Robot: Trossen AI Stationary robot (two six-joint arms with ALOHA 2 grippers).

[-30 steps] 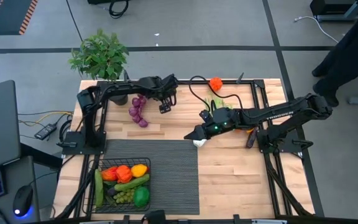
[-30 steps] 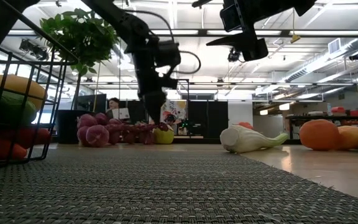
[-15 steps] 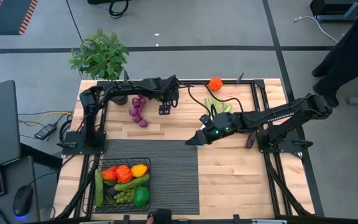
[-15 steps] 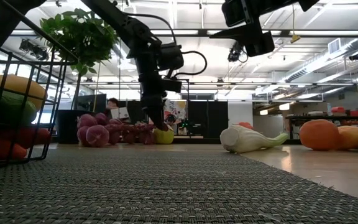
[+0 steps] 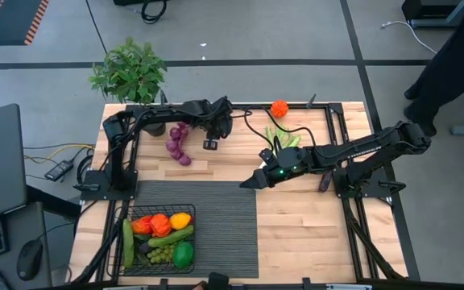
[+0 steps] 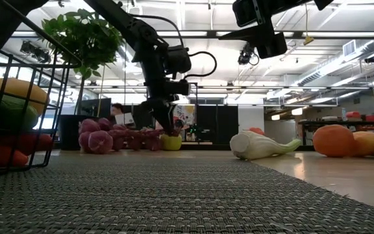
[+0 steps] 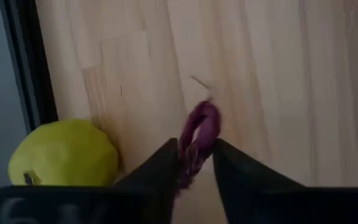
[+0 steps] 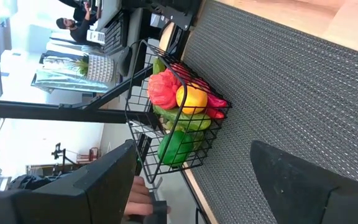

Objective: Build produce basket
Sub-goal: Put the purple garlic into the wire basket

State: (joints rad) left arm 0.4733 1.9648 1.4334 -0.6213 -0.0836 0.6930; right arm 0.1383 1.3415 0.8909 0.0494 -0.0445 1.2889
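wire basket: black mesh basket (image 5: 162, 219) at the near-left corner of the ribbed mat (image 5: 216, 217), well apart from both grippers, already loaded
in basket: red peppers, a lemon, cucumbers, green grapes, a green apple
left gripper: (image 7: 196, 158) down at the far side of the table, fingers narrowed on the braided end of the red onions (image 5: 179, 143)
beside left gripper: a yellow-green fruit (image 7: 63, 152)
right gripper: (image 5: 250, 179) hangs above the mat's far edge, jaws wide, holding nothing
past right gripper: leek (image 6: 260, 144) and an orange (image 5: 279, 108) lie loose
progress: looks more than half done; at least 4 items left
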